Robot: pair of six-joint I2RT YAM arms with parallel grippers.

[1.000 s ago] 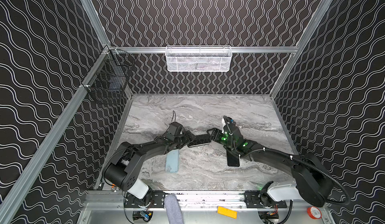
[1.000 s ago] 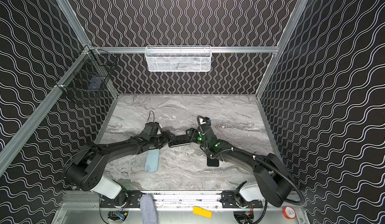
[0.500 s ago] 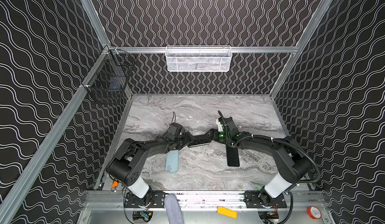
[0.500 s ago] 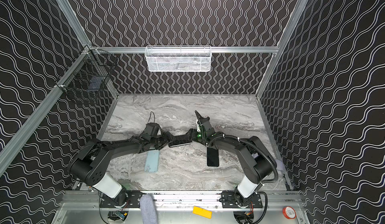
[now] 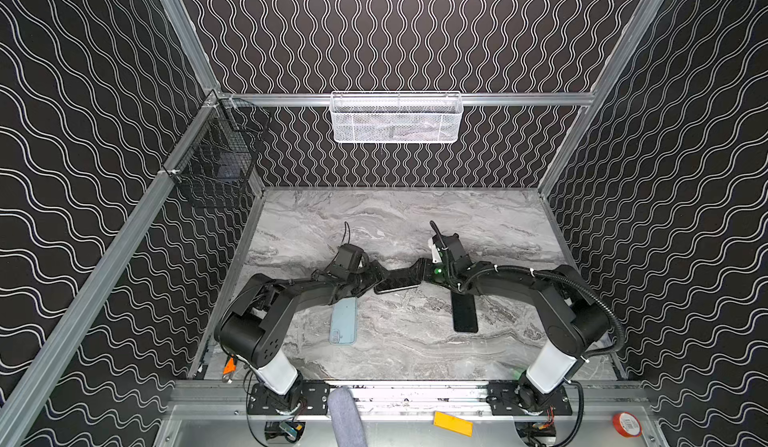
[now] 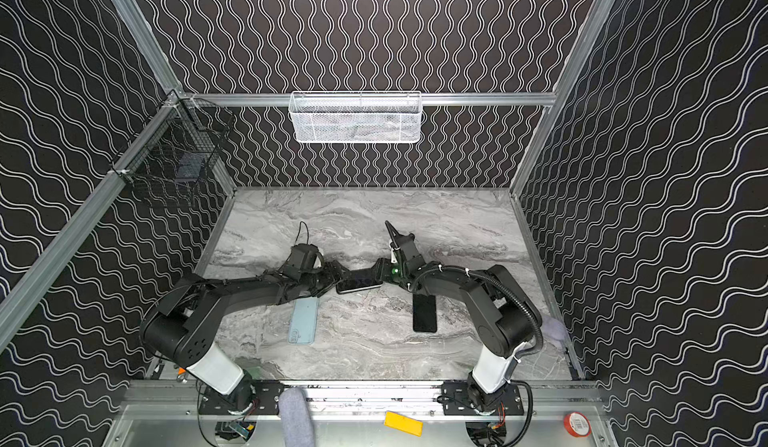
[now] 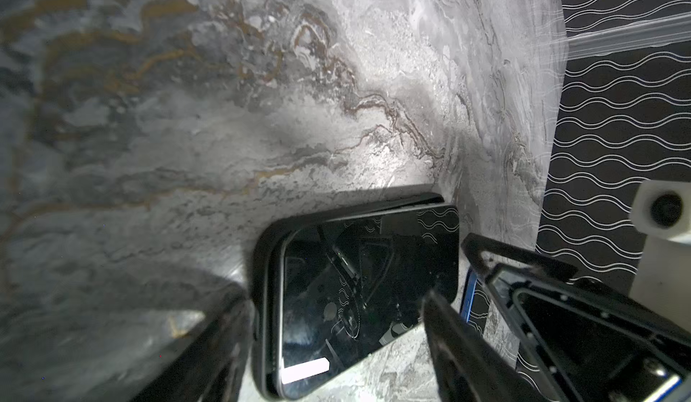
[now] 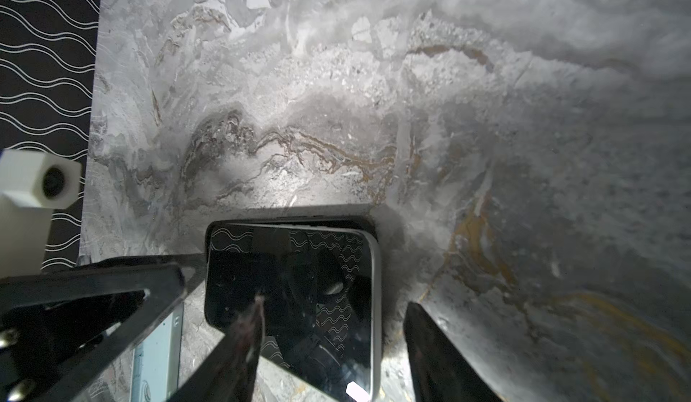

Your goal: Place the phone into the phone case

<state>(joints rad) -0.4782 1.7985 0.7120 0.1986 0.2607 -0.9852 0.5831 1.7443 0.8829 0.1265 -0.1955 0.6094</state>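
Marbled surface (image 5: 415, 349): stiff, likely slippery phone (image 5: 397, 287) is straddled by left hand (image 7: 336, 299) (hold indeterminate) and parted right hand (image 8: 334, 303); long edges advised.

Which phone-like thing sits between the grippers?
The middle phone, lying crosswise; the light blue one and the black one lie lengthwise, nearer the front.

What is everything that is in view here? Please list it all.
table: one, grey marble, cell floor.
phone: one, dark screen, table centre, over the case.
phone case: one, black, under the phone.
light blue slab: one, phone-shaped, near left arm.
black slab: one, phone-shaped, near right arm.
mesh basket: one, white, back rail.
wire basket: one, black, left rail.
tape roll: one, red, front right.
card: one, yellow, front ledge.
left gripper: one, black, jaws wide astride the case; grip unclear.
right gripper: one, black, open, finger over the screen.
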